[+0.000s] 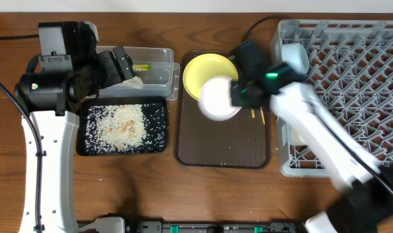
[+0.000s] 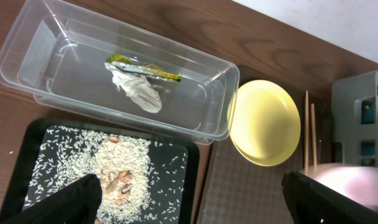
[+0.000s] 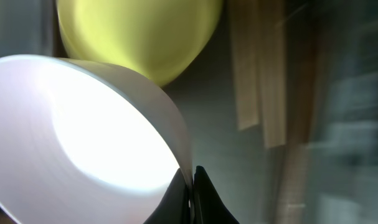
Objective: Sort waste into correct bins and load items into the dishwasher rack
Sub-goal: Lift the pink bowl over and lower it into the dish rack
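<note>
My right gripper [image 1: 238, 92] [image 3: 192, 190] is shut on the rim of the white bowl [image 1: 217, 99] [image 3: 83, 137] [image 2: 354, 182], which it holds tilted over the brown serving tray beside the yellow plate [image 1: 208, 71] [image 2: 265, 123] [image 3: 139, 31]. Two wooden chopsticks [image 1: 258, 115] [image 2: 309, 130] [image 3: 260, 81] lie on that tray. Over the bins hangs my left gripper [image 1: 122, 65] [image 2: 192, 205], open and holding nothing. The clear tub [image 1: 158, 57] [image 2: 51, 37] contains the green-and-yellow wrapper [image 2: 145, 70] and the white napkin [image 2: 139, 94]. Rice [image 1: 118, 124] [image 2: 117, 167] covers the black tray [image 1: 158, 129] [image 2: 176, 186].
The brown serving tray [image 1: 225, 145] lies at the centre. The grey dishwasher rack [image 1: 358, 58] fills the right side, with a white cup [image 1: 294, 57] in its far-left corner. My right arm crosses the rack's front-left part. Cables run along the left and back edges.
</note>
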`<state>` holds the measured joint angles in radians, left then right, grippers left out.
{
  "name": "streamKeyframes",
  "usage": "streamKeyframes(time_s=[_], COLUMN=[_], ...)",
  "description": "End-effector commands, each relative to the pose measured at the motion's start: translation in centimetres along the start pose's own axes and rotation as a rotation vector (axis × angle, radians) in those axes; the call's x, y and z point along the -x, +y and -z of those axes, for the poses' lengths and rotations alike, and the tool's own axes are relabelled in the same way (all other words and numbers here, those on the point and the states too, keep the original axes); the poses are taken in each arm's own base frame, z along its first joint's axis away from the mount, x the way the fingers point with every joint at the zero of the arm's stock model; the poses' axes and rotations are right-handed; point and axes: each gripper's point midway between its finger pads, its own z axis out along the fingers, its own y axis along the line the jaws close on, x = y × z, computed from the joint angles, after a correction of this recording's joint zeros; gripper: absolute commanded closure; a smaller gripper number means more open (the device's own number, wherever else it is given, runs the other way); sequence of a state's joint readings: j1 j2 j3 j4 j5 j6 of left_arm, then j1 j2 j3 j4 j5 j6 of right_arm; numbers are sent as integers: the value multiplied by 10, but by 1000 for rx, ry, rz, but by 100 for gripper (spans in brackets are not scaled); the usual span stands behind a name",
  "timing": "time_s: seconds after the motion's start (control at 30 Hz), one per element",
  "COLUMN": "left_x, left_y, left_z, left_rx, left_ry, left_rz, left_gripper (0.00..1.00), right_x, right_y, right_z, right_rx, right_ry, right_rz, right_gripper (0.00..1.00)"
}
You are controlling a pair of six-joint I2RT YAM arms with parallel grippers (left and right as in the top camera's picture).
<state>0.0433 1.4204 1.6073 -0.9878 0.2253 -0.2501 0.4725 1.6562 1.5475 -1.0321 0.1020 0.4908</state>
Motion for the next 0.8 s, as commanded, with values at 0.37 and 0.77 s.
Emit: streamKeyframes(time_s=[0.37, 0.77], left_x=[4, 4], left_y=[2, 2], left_z=[2, 2], left_rx=[9, 9], left_ry=[-12, -12], left_rz=[-7, -7], left_gripper=[4, 4], right_x=[22, 49], right_y=[-188, -195], right_z=[160, 118], right_rx=[-935, -1355], right_ry=[-331, -114], right_rz=[56, 426], right_gripper=[99, 99])
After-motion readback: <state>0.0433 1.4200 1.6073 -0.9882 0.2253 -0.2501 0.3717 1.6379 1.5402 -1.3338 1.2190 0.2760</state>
